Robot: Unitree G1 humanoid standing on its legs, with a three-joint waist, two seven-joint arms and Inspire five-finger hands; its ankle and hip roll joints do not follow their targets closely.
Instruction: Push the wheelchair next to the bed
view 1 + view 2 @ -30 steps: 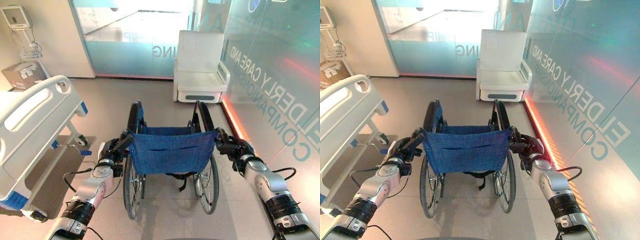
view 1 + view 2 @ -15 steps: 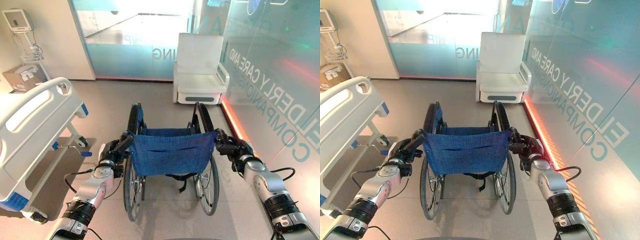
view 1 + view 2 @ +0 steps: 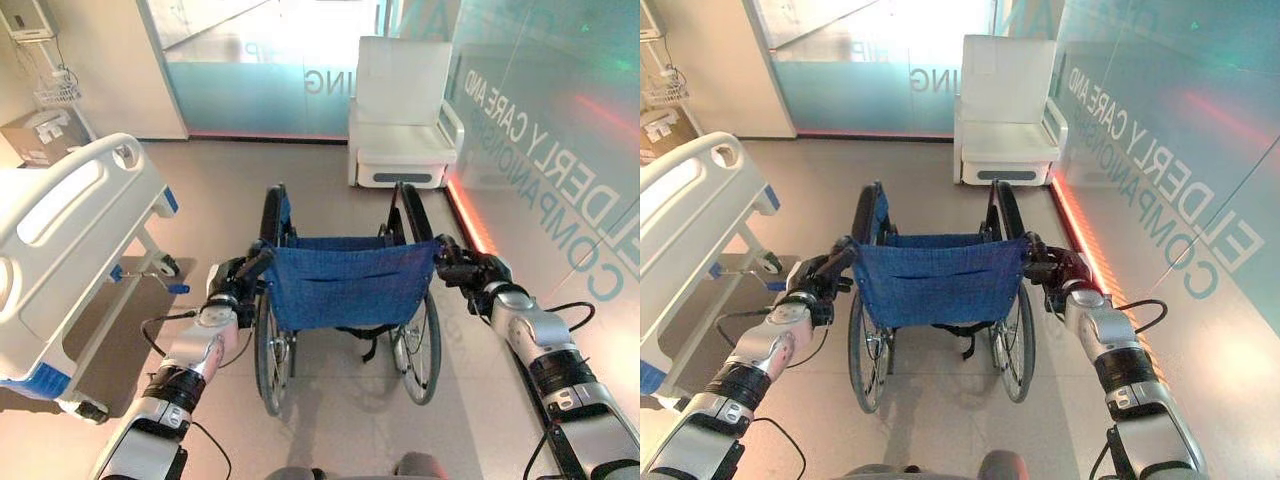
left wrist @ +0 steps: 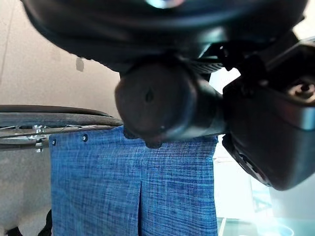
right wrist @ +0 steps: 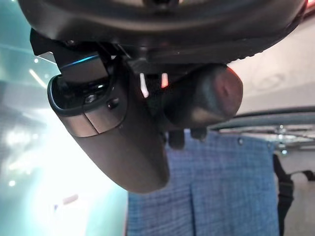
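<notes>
Left eye view: left hand [image 3: 228,290] and right hand [image 3: 466,274] seemingly clenched round wheelchair [image 3: 345,285] handles, bed [image 3: 62,240] alongside.

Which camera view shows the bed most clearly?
The left eye view shows the bed best: its white end rail, blue corner and wheeled frame all appear, beside the wheelchair. The right eye view cuts the bed off at the picture's edge. The wrist views show the wheelchair's blue backrest instead.

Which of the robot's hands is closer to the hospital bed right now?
Left. The left hand grips the wheelchair handle on the side facing the bed. The right hand holds the opposite handle, with the whole chair between it and the bed.
</notes>
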